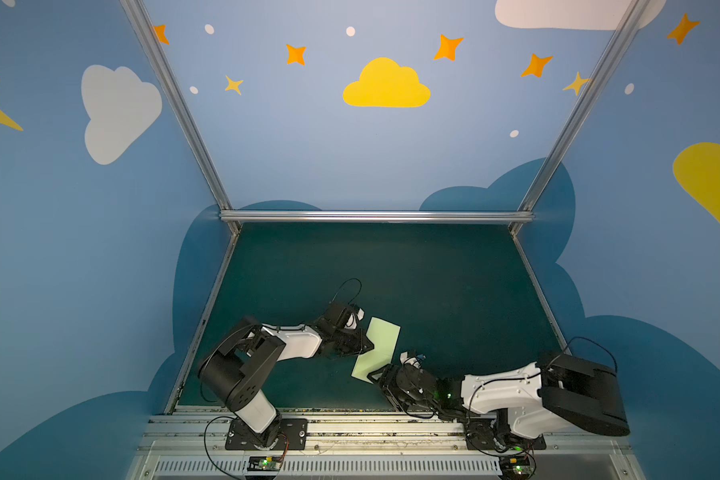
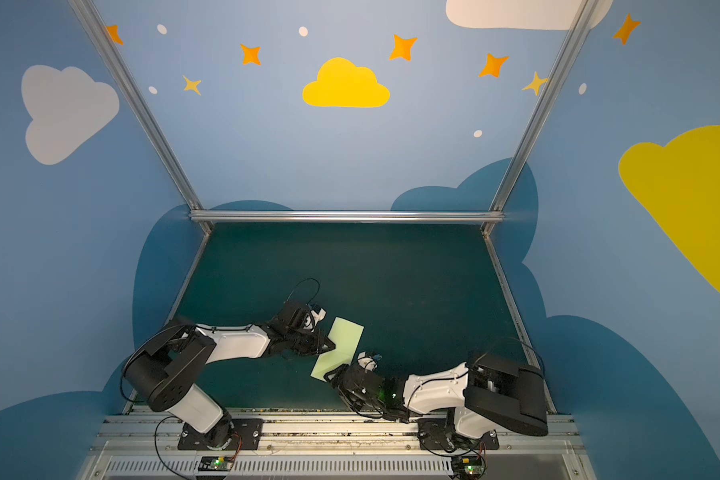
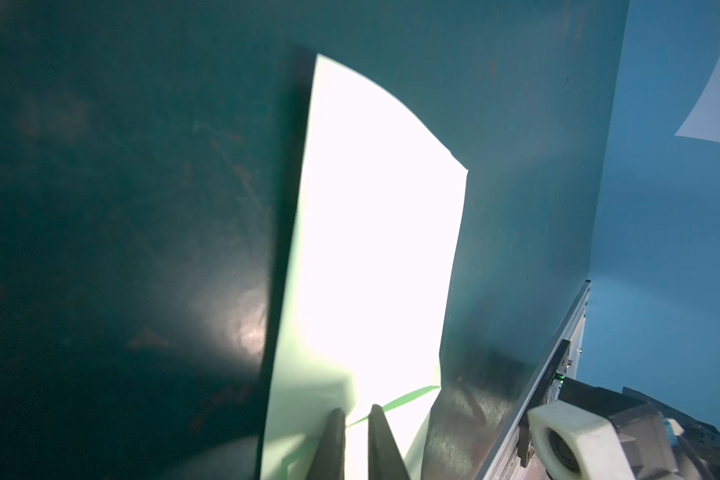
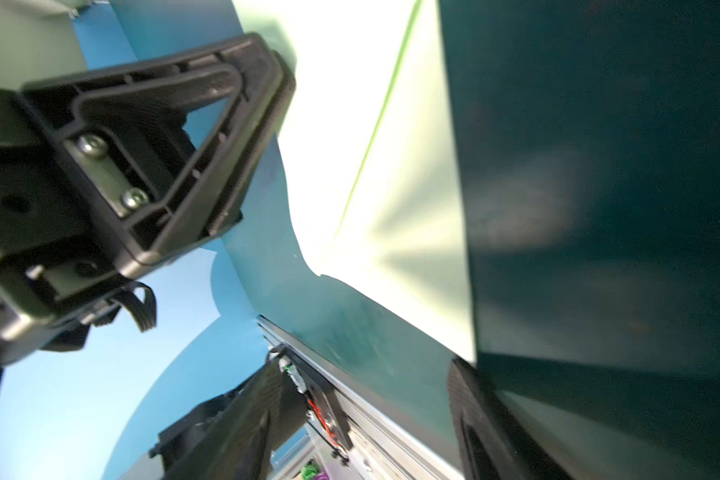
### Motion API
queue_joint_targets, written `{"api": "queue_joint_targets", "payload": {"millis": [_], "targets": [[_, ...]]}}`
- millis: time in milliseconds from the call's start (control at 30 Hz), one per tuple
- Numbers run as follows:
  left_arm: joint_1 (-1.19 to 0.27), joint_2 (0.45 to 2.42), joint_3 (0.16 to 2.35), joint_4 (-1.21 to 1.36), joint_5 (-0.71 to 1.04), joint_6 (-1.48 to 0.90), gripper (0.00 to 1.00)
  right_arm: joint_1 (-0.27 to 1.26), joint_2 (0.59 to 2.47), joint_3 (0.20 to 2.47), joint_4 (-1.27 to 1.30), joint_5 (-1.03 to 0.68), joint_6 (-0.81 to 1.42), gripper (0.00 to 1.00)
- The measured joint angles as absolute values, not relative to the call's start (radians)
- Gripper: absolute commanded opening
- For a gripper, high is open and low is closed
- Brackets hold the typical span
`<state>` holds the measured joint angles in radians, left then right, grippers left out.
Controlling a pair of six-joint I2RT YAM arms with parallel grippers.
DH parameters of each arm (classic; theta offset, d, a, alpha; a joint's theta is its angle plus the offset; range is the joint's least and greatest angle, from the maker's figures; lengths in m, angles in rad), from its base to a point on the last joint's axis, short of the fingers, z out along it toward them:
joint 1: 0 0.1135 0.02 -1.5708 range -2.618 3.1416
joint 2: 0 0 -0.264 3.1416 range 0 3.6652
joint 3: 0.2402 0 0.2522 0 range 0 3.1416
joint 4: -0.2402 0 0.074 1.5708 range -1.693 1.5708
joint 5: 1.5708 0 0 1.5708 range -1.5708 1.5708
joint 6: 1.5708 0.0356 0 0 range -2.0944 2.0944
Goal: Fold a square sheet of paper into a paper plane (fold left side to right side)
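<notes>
Near centre of mat (image 1: 433, 291), paper plane (image 1: 385, 340), half-folded sheet: looks light, limp, best taken by edges; left gripper (image 1: 366, 347) closed on left edge; right gripper (image 1: 378, 379) open, empty, by near corner

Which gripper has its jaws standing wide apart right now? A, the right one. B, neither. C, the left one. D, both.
A: the right wrist view shows the right gripper with fingers far apart near the pale green paper, while the left gripper is pinched shut on its edge.
</notes>
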<state>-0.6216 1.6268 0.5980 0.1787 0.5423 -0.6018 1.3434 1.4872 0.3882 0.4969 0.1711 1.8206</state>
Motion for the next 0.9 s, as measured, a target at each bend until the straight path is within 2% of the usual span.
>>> {"api": "queue_joint_targets", "payload": {"millis": [233, 433, 900], "targets": [[-0.622, 1.626, 0.598, 0.177, 0.541, -0.599, 0.15, 1.304, 1.565, 0.368, 0.669, 0.137, 1.815, 0.66], [-0.622, 1.626, 0.598, 0.177, 0.540, -0.599, 0.15, 1.272, 1.559, 0.344, 0.696, 0.091, 1.799, 0.66], [-0.622, 1.626, 0.598, 0.178, 0.541, -0.599, 0.14, 1.317, 1.304, 0.287, 0.383, 0.191, 1.824, 0.67]]}}
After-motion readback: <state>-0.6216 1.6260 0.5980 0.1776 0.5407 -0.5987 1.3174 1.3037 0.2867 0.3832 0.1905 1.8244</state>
